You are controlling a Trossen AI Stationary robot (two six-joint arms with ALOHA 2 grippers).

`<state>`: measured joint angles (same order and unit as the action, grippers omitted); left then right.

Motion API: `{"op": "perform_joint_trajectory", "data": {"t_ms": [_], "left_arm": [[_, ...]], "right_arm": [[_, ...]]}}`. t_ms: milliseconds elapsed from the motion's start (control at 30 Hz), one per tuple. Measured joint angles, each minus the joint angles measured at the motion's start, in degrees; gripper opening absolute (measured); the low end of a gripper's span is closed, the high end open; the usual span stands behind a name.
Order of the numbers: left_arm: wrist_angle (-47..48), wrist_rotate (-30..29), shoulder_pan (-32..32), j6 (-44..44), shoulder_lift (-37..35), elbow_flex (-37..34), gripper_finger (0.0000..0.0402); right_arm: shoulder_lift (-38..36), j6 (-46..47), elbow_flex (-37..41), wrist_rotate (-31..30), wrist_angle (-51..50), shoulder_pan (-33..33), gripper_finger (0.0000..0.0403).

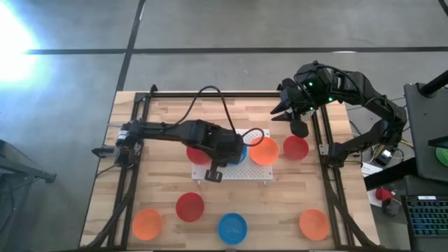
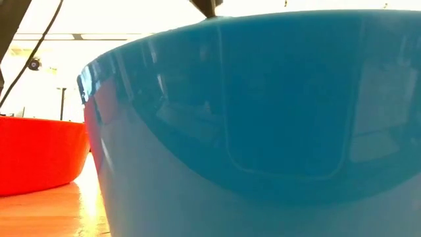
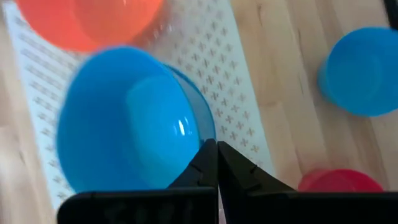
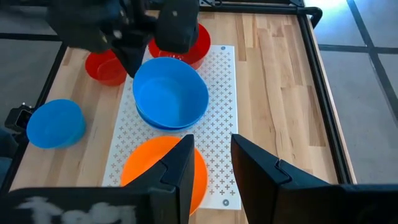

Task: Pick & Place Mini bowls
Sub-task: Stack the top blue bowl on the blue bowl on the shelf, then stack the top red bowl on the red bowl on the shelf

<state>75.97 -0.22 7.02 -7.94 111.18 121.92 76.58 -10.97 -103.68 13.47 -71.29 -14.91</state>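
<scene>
No readable text on any surface in any view, only a blurred white marking on the right gripper and tiny marks on the keyboard's keys

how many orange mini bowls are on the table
3: one orange bowl on the white perforated board, one at the table's lower left in the high view, one at its lower right. Any nested ones would not show.

Grey concrete floor (image 1: pixel 210 28) with dark seams; bright glare upper left; keyboard (image 1: pixel 428 213) at right.
</scene>
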Motion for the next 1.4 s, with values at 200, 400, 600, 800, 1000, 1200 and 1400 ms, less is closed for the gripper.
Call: {"op": "perform_joint_trajectory", "data": {"t_ms": [200,400,600,800,1000,1200,1400], "left_arm": [[0.1,1.17,-0.13,0.44,-0.25,-0.91,0.0],[-0.31,1.18,-0.1,0.91,-2.2,2.38,0.0],[-0.94,-0.87,-0.24,0.71,-2.68,2.18,0.0],[-1.5,-0.86,-0.28,0.82,-2.45,-2.9,0.0],[-1.06,-0.86,-0.28,1.33,-2.38,-3.69,0.0],[-0.93,-1.74,-0.3,1.34,-2.87,2.19,0.0],[0.89,-7.75,-0.28,3.2,-5.35,8.27,0.0]], "right_arm": [[0.0,0.66,0.0,0.0,0.0,0.01,0.01],[0.0,0.87,0.0,0.02,0.0,0.0,0.01],[0.0,0.73,0.0,0.02,0.0,0.0,0.01],[0.0,0.54,0.0,0.02,0.0,0.01,0.01],[0.0,0.49,0.0,0.02,0.0,0.01,0.01],[0.0,0.49,0.0,0.02,0.02,0.01,0.01],[-0.07,0.76,0.0,0.02,-0.09,0.0,0.01]]}}
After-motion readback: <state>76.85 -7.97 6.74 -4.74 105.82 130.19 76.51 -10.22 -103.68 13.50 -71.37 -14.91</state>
